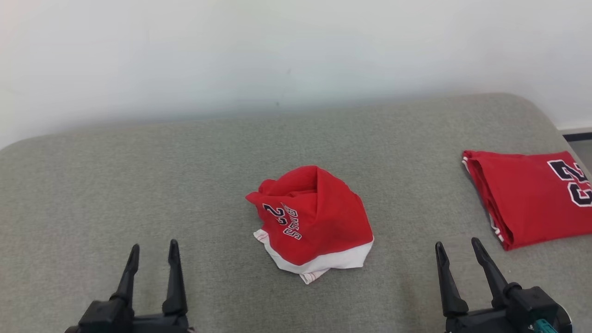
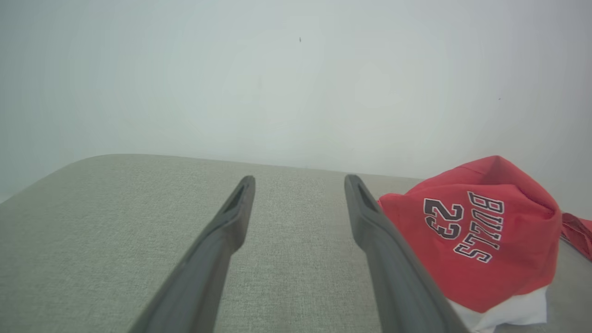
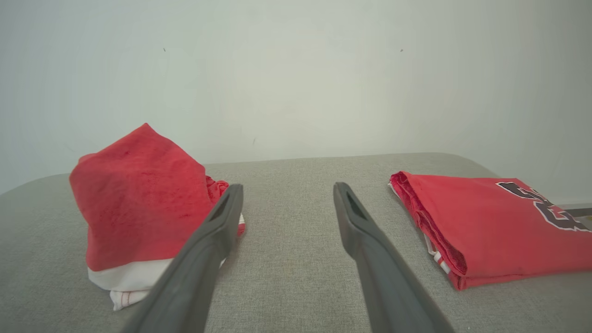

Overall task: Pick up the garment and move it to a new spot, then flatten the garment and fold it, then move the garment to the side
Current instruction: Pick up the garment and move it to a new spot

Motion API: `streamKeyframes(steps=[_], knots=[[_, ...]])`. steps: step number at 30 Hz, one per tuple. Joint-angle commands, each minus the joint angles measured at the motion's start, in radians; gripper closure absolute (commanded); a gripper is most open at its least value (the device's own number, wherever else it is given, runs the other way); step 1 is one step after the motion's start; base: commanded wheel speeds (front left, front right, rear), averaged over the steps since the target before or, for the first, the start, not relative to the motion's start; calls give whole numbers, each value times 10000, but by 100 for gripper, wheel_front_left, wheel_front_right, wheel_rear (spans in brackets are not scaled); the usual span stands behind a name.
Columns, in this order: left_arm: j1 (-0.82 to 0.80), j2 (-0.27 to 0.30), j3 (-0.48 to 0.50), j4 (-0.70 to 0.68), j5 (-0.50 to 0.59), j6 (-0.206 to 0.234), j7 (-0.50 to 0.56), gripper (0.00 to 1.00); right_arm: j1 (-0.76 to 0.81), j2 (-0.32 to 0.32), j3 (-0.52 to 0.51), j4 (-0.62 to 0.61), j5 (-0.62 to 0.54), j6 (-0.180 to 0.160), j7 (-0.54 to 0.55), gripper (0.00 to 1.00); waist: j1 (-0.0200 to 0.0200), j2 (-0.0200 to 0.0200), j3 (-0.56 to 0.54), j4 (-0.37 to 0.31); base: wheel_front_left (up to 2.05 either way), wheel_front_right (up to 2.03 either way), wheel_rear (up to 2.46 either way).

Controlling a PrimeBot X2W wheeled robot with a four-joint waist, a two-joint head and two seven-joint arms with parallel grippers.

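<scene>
A crumpled red garment (image 1: 312, 222) with white trim and "23 BULLS" lettering sits heaped in the middle of the grey cushion. It rises as a peaked mound in the left wrist view (image 2: 481, 236) and in the right wrist view (image 3: 138, 208). My left gripper (image 1: 154, 249) is open at the lower left, well short of the heap. My right gripper (image 1: 458, 247) is open at the lower right, apart from it too. Nothing lies between either pair of fingers.
A second red garment (image 1: 532, 199), folded flat with dark numerals, lies at the cushion's right edge, and is seen in the right wrist view (image 3: 499, 226). The grey cushion (image 1: 138, 185) has rounded far corners and ends at a white wall (image 1: 277, 51).
</scene>
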Motion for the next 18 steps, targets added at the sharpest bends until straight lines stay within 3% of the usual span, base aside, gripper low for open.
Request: streamKeyframes(steps=[1, 12, 18], knots=[[307, -10, 200, -270, 224, -100, -22, 0, 182, 2, -37, -12, 16, -28, -1, 0, 1, 0, -271, 346, 0, 0, 0], [2102, 6, 1075, -695, 1554, -920, -25, 0, 692, 88, -249, 286, 171, -28, -68, 0, 1, 0, -620, 676, 0, 0, 0], [2529, -153, 1293, -670, 1721, -1117, -25, 0, 786, 139, -391, 442, 208, -28, -113, 0, 1, 0, -634, 731, 0, 0, 0]])
